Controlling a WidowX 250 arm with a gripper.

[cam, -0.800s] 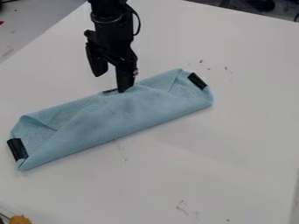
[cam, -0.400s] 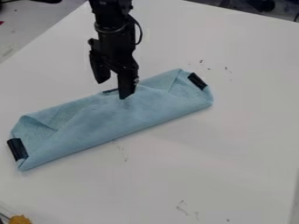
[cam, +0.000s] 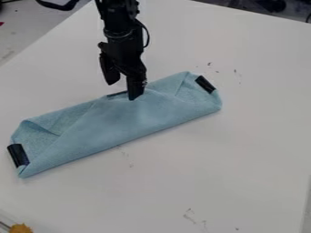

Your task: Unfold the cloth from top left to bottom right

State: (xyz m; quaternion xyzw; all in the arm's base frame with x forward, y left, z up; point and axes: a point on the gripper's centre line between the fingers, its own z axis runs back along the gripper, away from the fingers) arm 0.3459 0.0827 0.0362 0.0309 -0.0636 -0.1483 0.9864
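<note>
With your gripper (cam: 123, 90) parted above the table (cam: 237, 145), where the folded cloth (cam: 109, 125) lies, closing too deep could pinch several layers, and too shallow might miss the flap.

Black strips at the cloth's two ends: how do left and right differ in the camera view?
Size: the left strip looks longer and wider than the right strip.
Angle: the left strip runs closer to vertical in the image; the right strip slants more.
Shared: both are black and sit at short ends of the blue cloth.
</note>
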